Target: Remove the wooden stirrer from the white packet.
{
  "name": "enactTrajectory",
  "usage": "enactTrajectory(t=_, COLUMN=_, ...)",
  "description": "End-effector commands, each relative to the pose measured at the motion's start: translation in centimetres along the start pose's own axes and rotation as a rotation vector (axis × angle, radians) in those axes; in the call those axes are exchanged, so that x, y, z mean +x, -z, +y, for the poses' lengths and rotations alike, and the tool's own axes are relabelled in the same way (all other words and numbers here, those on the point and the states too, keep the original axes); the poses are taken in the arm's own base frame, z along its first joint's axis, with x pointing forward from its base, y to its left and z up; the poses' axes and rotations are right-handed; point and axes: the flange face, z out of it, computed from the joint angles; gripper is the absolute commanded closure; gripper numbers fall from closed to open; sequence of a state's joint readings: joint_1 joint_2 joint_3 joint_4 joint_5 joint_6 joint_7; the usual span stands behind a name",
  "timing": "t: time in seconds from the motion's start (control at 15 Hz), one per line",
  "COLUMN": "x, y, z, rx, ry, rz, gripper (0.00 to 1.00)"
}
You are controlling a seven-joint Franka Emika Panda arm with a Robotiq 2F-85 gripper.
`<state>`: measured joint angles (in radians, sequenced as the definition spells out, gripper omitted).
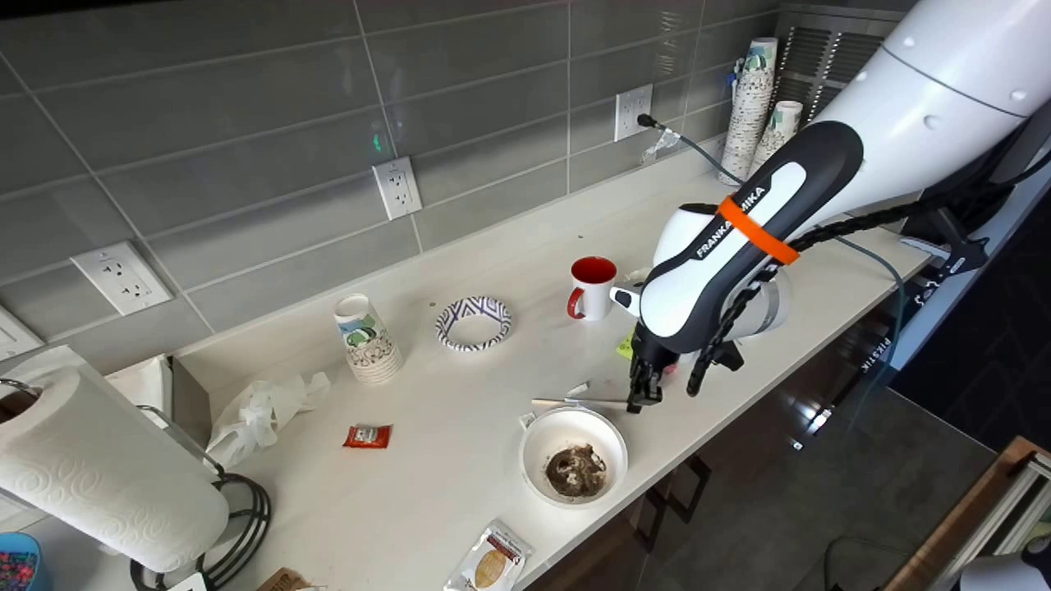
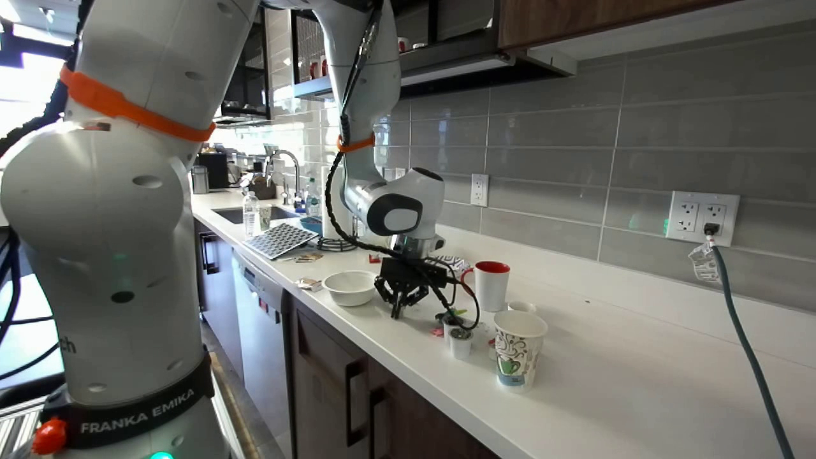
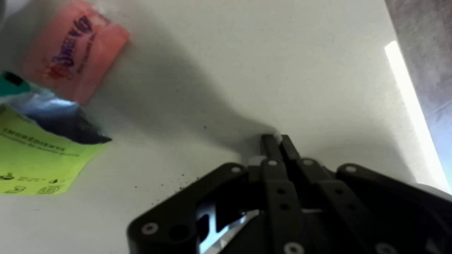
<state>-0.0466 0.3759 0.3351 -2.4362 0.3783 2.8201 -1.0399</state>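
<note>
My hand point(image 3: 277, 139) is closing on a pale sliver point(image 3: 278, 136), paper or wood I can't tell, with the thin, straight wooden stirrer point(image 1: 548, 402) just beside the round white bowl point(image 1: 566, 428).

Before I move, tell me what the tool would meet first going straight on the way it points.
Most likely the white countertop: the tool points down at it in both exterior views. Whether its fingertips touch it right now, I cannot tell.
</note>
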Motion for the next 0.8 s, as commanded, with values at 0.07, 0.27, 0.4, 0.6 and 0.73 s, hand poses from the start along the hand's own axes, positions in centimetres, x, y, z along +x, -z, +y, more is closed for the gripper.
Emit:
enactTrajectory(t=0.07, x=0.1, y=-0.4, z=0.2, rx=0.003, ry=-0.003, rz=-0.006, gripper=1.0)
enactTrajectory(t=0.27, x=0.0, y=-0.4, z=0.2, rx=0.001, ry=0.001, rz=-0.005, gripper=1.0)
enactTrajectory(t=0.4, x=0.2, y=-0.2, z=0.1, rx=-0.004, ry=0.006, rz=-0.006, gripper=1.0)
enactTrajectory(t=0.6, x=0.7, y=0.8, z=-0.3, rx=-0.019, ry=0.02, rz=-0.014, gripper=1.0)
enactTrajectory(t=0.73, x=1.1, y=1.7, z=-0.7, rx=-0.026, ry=0.027, rz=-0.018, gripper=1.0)
